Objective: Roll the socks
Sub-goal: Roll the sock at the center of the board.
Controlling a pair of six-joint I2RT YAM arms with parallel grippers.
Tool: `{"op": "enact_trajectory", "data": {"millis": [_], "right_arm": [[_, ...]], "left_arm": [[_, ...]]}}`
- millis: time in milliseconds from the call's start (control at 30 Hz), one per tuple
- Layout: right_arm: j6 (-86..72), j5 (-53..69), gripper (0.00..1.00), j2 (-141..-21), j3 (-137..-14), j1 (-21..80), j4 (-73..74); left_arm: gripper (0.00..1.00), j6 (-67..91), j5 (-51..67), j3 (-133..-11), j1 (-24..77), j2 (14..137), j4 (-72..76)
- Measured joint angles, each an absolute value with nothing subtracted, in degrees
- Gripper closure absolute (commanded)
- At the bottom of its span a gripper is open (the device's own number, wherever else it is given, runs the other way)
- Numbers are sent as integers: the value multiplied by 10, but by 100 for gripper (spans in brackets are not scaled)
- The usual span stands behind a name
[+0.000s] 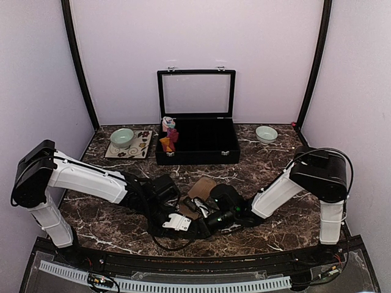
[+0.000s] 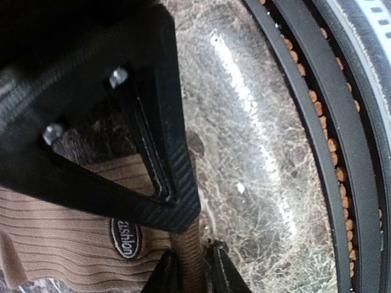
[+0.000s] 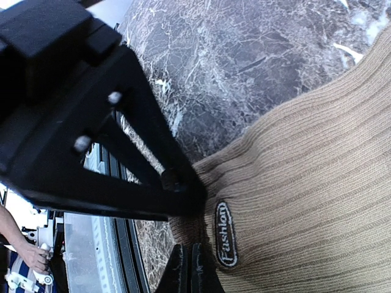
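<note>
A tan ribbed sock (image 1: 203, 185) with an oval label lies on the marble table between the two arms. In the left wrist view a narrow fold of the tan sock (image 2: 67, 226) runs between the fingers of my left gripper (image 2: 188, 271), which is closing on it. In the right wrist view the cuff corner of the tan sock (image 3: 317, 152) narrows into my right gripper (image 3: 187, 268), whose jaws are pressed together on it. From above, the left gripper (image 1: 188, 221) and the right gripper (image 1: 204, 218) meet at the sock's near end. The red-maroon and orange socks (image 1: 171, 137) stand at the black box's left end.
A black compartment box (image 1: 201, 155) with its glass lid raised stands at the back centre. To its left a green bowl (image 1: 122, 137) sits on a patterned tile; a pale bowl (image 1: 266, 133) is at the back right. The black front rail (image 2: 317, 146) runs close beside both grippers.
</note>
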State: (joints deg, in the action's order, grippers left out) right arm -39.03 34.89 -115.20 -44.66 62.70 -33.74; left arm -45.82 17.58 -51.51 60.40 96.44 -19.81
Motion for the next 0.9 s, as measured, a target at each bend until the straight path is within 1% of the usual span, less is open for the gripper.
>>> {"op": "enact_trajectory", "data": {"millis": [33, 100, 167, 200, 267, 300, 333, 500, 633, 800, 900], "right_arm": [[-391, 349, 100, -1152, -447, 627, -337], [-391, 349, 100, -1152, -447, 627, -337], [-391, 349, 100, -1152, -446, 627, -338], [-391, 348, 92, -1151, -446, 627, -338], [-389, 343, 63, -1145, -442, 627, -337], [-392, 342, 57, -1140, -439, 627, -339], [-392, 338, 55, -1131, -436, 627, -339], [-374, 267, 52, -1065, -398, 627, -311], [-371, 215, 49, -1015, -343, 626, -307], [-383, 146, 51, -963, -280, 643, -328], [-379, 75, 53, -928, -265, 678, -302]], "left_arm": [[85, -458, 173, -513, 604, 967, -196], [99, -455, 171, -513, 604, 970, -191], [100, -449, 169, -513, 604, 971, -186], [100, -448, 169, -513, 604, 971, -186], [100, -447, 174, -513, 603, 971, -186], [100, -447, 180, -514, 601, 973, -186], [100, -447, 187, -516, 598, 976, -188], [100, -447, 239, -554, 571, 1013, -214], [100, -445, 301, -592, 535, 1051, -249], [100, -456, 347, -617, 515, 1076, -291], [100, -468, 370, -645, 513, 1102, -331]]}}
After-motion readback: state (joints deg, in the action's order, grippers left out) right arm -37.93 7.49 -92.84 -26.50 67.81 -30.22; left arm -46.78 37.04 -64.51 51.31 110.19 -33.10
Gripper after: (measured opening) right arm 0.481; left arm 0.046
